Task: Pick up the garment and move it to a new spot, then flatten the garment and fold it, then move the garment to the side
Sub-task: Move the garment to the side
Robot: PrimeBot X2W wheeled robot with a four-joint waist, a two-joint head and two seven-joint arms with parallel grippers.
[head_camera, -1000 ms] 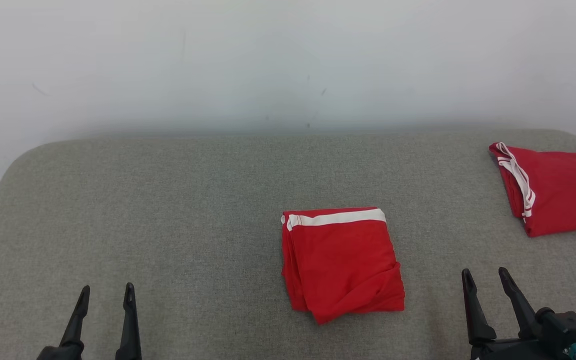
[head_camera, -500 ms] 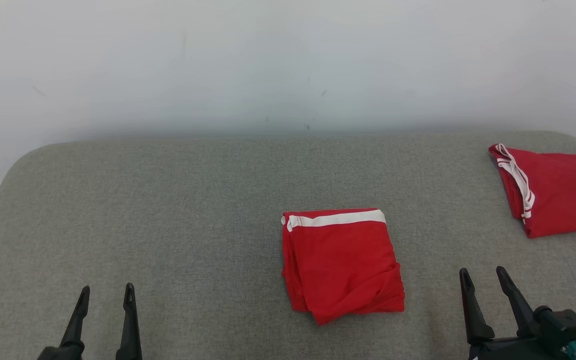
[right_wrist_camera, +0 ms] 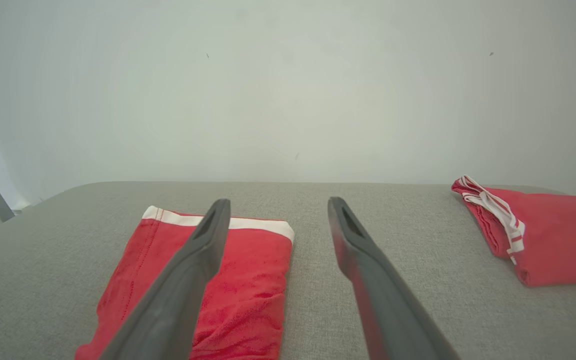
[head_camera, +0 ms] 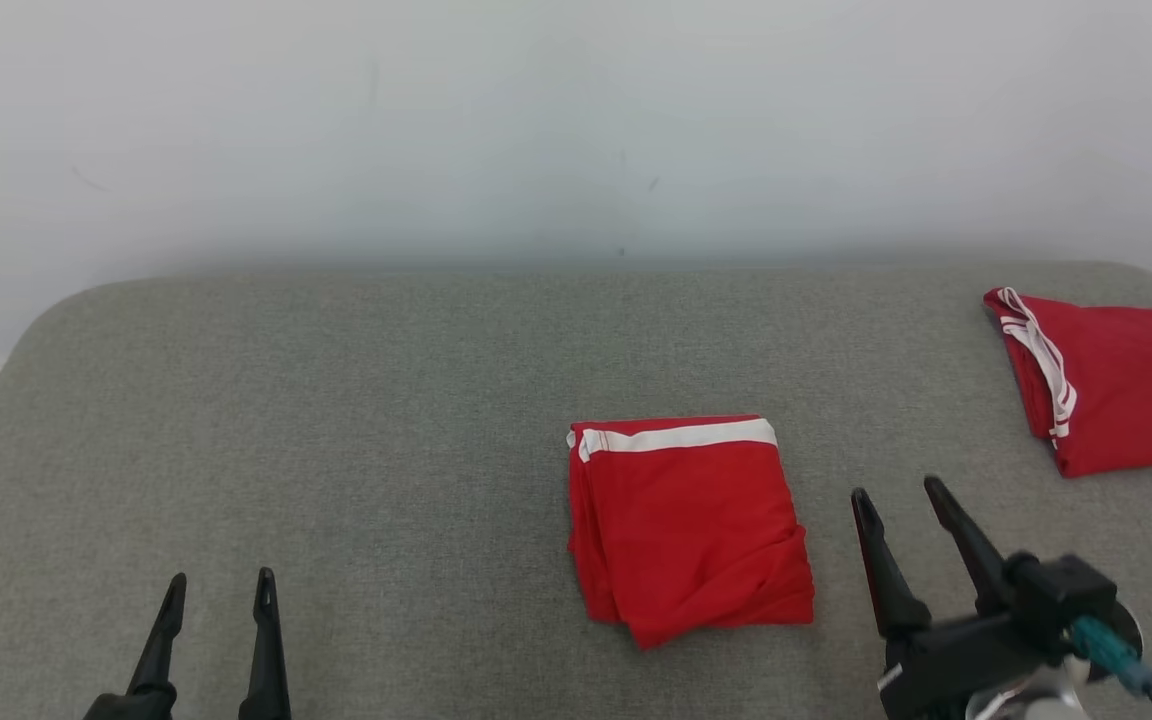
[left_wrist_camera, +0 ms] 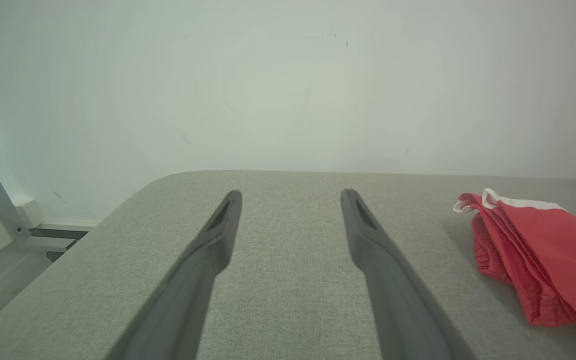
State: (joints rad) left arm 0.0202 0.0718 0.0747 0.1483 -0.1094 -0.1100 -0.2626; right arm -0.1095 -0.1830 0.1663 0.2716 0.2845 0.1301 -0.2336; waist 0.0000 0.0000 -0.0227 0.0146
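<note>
A grey fabric-covered surface (head_camera: 336, 400) with rounded corners stands against a plain white wall (head_camera: 536, 120). The garment (head_camera: 686, 530), red with a white band along its far edge, lies folded into a neat rectangle a little right of the middle, its near edge rumpled. Its long axis runs away from the robot, band end toward the wall. A second red garment (head_camera: 1126, 380) lies at the far right. The jaws of the left gripper (head_camera: 219, 578) and the right gripper (head_camera: 896, 489) stand apart, empty, the right just beside the garment.
</note>
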